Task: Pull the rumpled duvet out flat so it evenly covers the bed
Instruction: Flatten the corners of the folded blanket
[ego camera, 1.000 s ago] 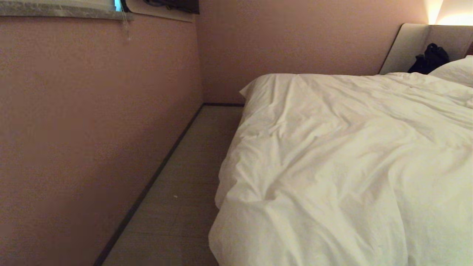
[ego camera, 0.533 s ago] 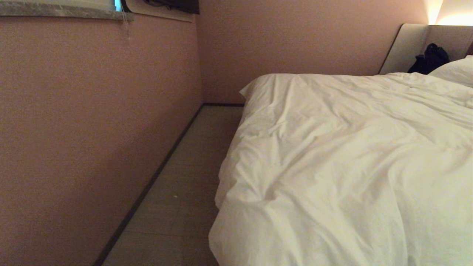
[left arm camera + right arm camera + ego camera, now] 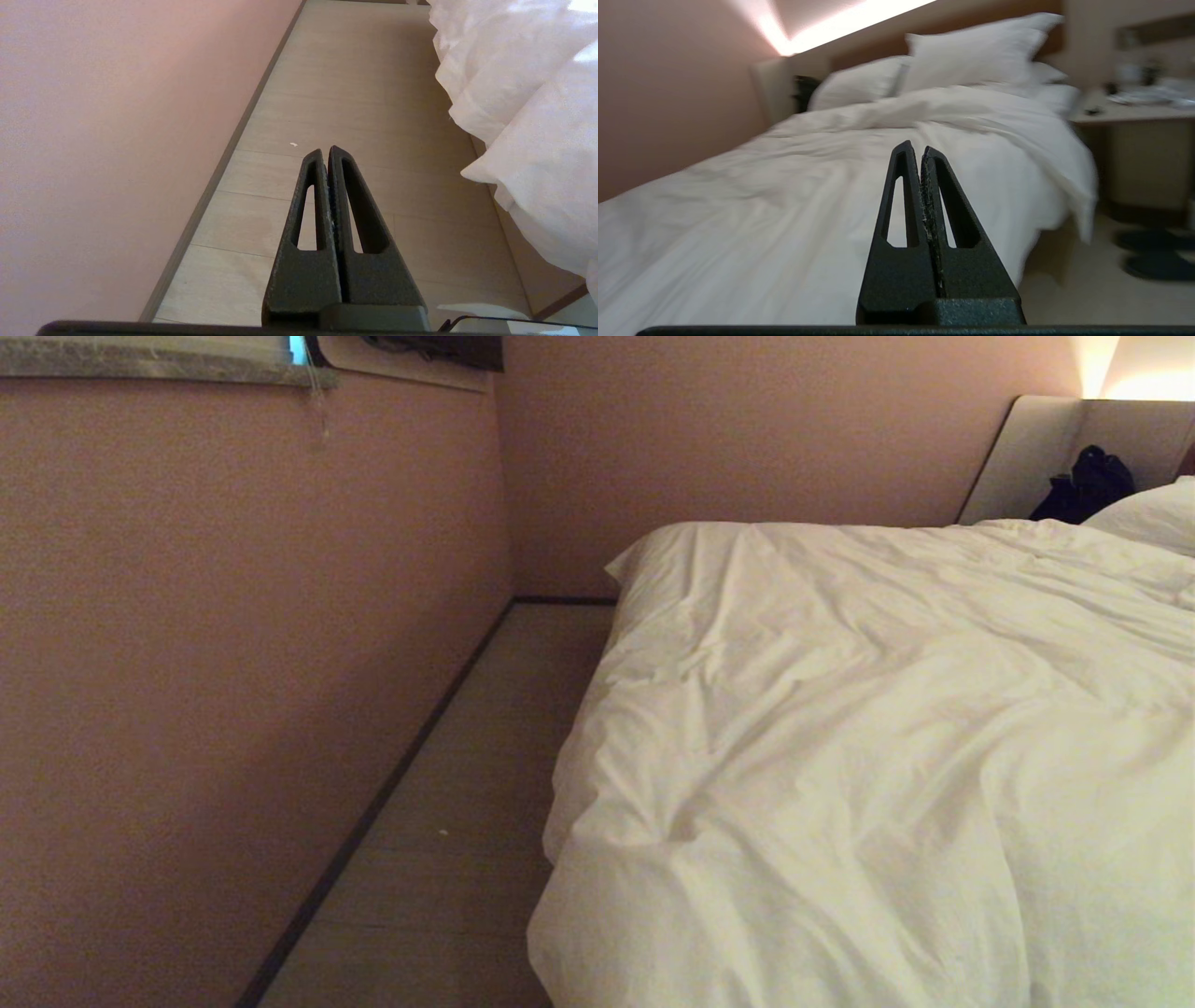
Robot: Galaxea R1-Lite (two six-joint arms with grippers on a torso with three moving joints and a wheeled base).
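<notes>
Pinkish walls (image 3: 233, 663) meet in a corner above a pale wood-plank floor (image 3: 448, 821) edged by a dark skirting board (image 3: 373, 812), with a stone window ledge (image 3: 140, 362) high up, warm strip light (image 3: 850, 23) glowing along the wall top, and a bedside worktop (image 3: 1134, 112) over dark slippers (image 3: 1155, 254).

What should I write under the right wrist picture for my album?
Shut right claw pointing over the wrinkly white duvet toward the pillows.
</notes>
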